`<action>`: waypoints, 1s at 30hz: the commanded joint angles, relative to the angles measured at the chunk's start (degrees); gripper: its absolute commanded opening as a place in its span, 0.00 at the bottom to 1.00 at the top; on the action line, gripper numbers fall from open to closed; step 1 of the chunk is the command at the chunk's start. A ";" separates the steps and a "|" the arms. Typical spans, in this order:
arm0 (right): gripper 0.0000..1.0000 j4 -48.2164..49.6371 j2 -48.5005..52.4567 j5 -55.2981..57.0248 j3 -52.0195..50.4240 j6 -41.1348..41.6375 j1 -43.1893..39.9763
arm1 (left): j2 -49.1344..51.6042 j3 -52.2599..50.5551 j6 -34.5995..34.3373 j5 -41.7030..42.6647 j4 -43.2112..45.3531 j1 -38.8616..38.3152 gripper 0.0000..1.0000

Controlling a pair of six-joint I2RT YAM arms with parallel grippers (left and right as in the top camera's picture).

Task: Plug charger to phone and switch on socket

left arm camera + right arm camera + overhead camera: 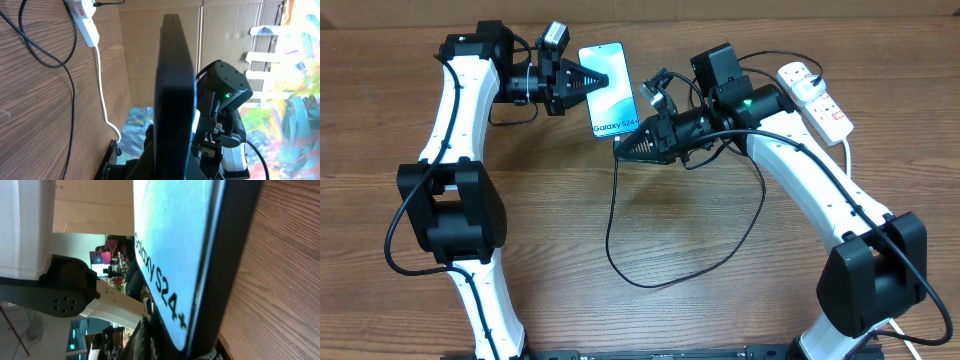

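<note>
The phone (612, 95) is held off the table at the back centre, screen up, showing "Galaxy S24+". My left gripper (588, 81) is shut on its left long edge. In the left wrist view the phone (175, 85) shows edge-on between the fingers (172, 162). My right gripper (624, 148) is at the phone's lower short end, shut on the charger's connector end. The tip itself is hidden. The black cable (645, 283) runs from it in a loop over the table towards the socket (817, 97). The right wrist view shows the screen (170, 240) just above the fingers (167, 345).
The socket lies at the back right with red switches. It also shows in the left wrist view (85, 20), with its thick white cord (103, 95) trailing off the table edge. Cardboard panels stand behind the table.
</note>
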 commanded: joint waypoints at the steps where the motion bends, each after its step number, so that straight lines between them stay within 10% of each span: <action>1: 0.04 0.13 0.68 -0.72 -0.35 -0.79 -1.03 | -1.66 0.94 1.31 3.23 -0.26 -0.52 0.04; 30: 0.04 0.55 0.68 -0.55 -0.35 -0.79 -0.48 | -1.66 0.94 1.29 3.23 -0.20 -0.52 0.04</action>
